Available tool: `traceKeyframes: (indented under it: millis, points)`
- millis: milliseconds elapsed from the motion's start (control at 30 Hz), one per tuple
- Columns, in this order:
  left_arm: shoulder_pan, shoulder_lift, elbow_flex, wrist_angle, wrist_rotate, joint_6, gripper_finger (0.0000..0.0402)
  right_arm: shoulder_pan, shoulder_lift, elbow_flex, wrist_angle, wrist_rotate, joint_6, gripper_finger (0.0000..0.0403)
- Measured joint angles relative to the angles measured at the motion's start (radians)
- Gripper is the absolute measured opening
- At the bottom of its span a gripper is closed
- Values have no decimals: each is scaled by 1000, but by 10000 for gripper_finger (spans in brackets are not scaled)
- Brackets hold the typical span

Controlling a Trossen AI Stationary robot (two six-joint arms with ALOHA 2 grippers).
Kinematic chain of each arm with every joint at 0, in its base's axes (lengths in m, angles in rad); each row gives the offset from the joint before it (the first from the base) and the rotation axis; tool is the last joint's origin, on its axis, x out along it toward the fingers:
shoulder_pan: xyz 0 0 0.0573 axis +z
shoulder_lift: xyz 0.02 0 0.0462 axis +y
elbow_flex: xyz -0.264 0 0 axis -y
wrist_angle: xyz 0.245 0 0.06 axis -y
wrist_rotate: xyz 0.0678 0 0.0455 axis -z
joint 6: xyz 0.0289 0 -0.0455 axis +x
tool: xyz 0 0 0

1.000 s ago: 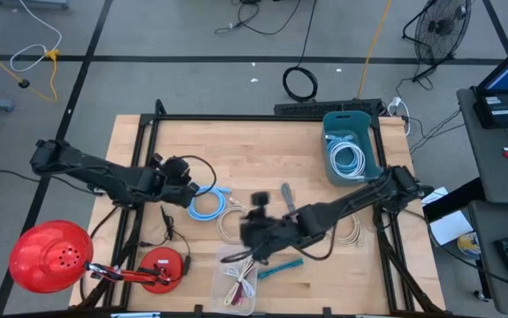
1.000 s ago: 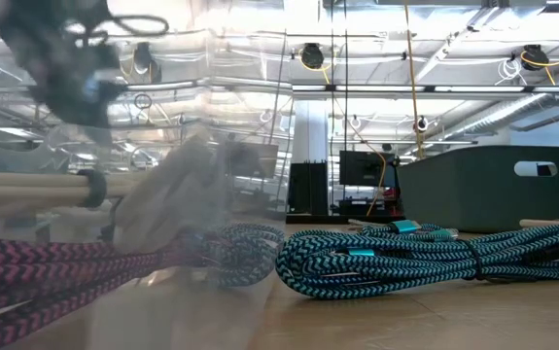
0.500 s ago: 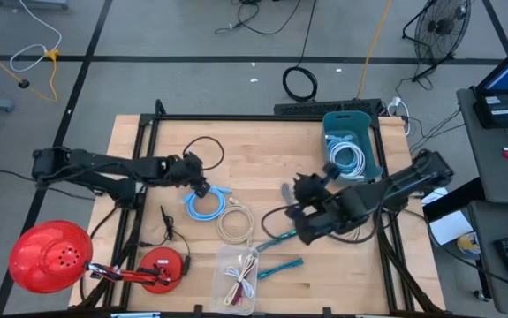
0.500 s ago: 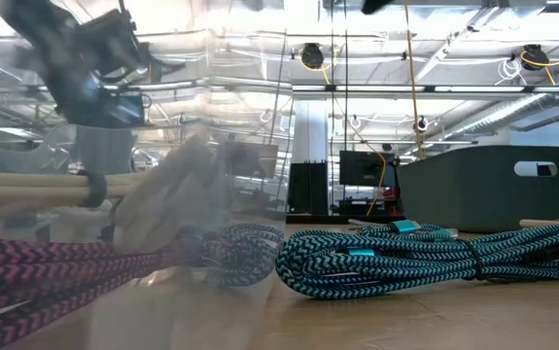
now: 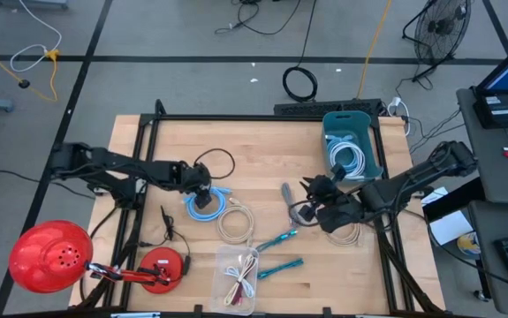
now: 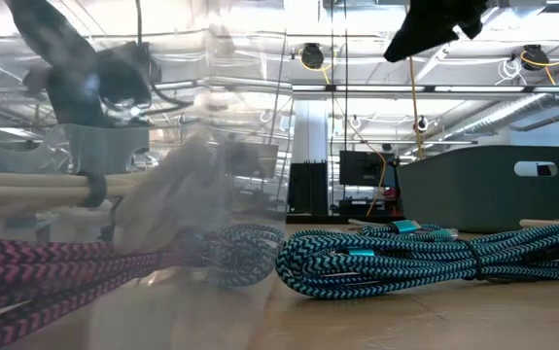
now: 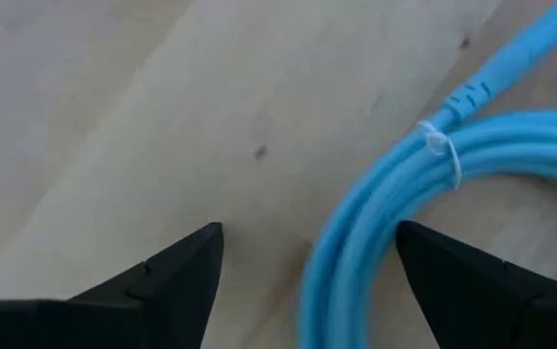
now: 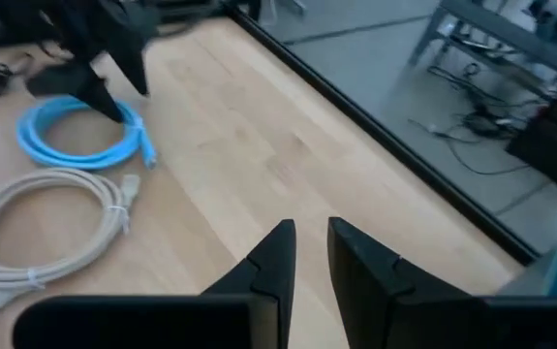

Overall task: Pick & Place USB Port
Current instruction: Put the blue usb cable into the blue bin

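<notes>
A light wooden worktop (image 5: 262, 146) framed by a black rail carries coiled cables. A light-blue coiled cable (image 5: 205, 206) lies left of centre, with a beige coiled cable (image 5: 233, 224) just beside it toward the near edge. Two teal braided cables (image 5: 279, 238) lie nearer the front, next to a clear bag (image 5: 240, 278) holding pink cable. A grey-green bin (image 5: 353, 132) with white cable stands at the far right corner. Another beige cable (image 5: 351, 234) lies by the right rail.

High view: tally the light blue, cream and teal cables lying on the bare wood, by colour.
Light blue coil: 1
Cream coils and: 2
Teal braided cables and: 2
Total: 5
</notes>
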Motion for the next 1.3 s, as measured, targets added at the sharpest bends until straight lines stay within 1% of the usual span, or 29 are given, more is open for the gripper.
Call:
traceKeyframes:
  millis: [133,267,367,500,633,667,733,833,933,1100,1200,1300]
  points:
    - [-18,52,2,32,-8,1,290,2,-62,-80,132,-34,-57,59]
    - [-28,61,2,36,-5,0,243,2,-111,-150,247,-76,-98,59]
    - [-30,50,-1,33,-5,0,193,2,-139,-198,327,-79,-126,59]
    - [-26,42,-2,39,-23,5,116,2,-163,-255,449,-78,-190,59]
    - [-11,25,-3,38,-85,-2,40,1,-162,-313,607,-78,-253,59]
    - [-1,17,-5,33,-110,-10,31,0,-160,-324,644,-79,-257,59]
    - [12,3,-8,29,-157,-35,30,-8,-155,-346,703,-78,-274,59]
    - [23,-36,-6,39,-217,-74,32,-19,-153,-368,735,-78,-279,59]
    - [21,-75,-6,39,-298,-102,43,-36,-140,-377,767,-78,-273,59]
    - [-13,-141,-6,62,-360,-108,32,-68,-95,-379,829,-80,-275,59]
    - [-49,-177,-6,104,-377,-82,32,-107,-50,-379,857,-143,-266,60]
    - [-93,-205,-5,167,-386,-35,32,-168,-2,-379,898,-257,-221,68]
